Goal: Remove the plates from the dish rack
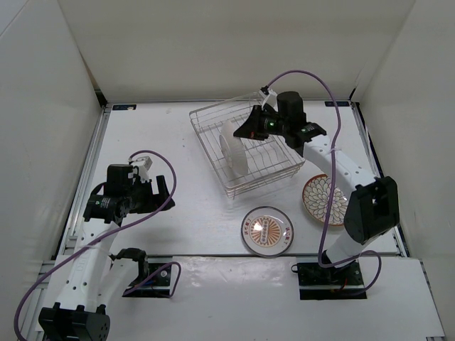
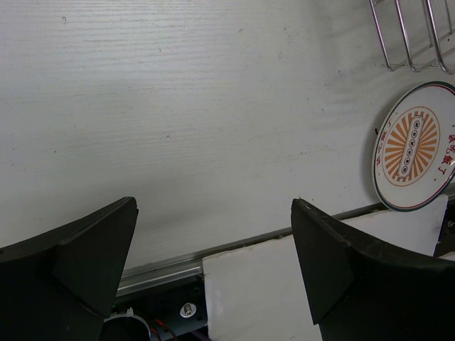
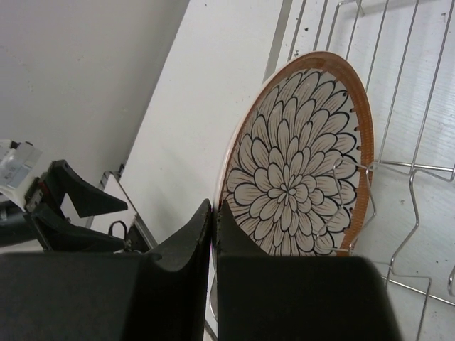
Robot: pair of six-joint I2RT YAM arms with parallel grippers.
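Observation:
A petal-pattern plate (image 3: 298, 163) stands upright in the silver wire dish rack (image 1: 274, 176), its white back (image 1: 233, 147) facing left in the top view. My right gripper (image 3: 214, 209) is shut on this plate's upper rim, one finger on each face. The rack's dividers (image 3: 398, 114) rise beside the plate. Two more plates lie flat on the table: a pale dark-rimmed one with an orange centre (image 1: 266, 230) (image 2: 416, 145), and an orange petal one (image 1: 323, 199) partly under the right arm. My left gripper (image 2: 213, 234) (image 1: 160, 190) hangs open over the near left table, holding nothing.
White walls enclose the table on three sides. A raised white board (image 2: 284, 291) and a metal rail (image 2: 163, 273) run along the near edge by the arm bases. The rack's corner (image 2: 409, 35) shows at the top right of the left wrist view.

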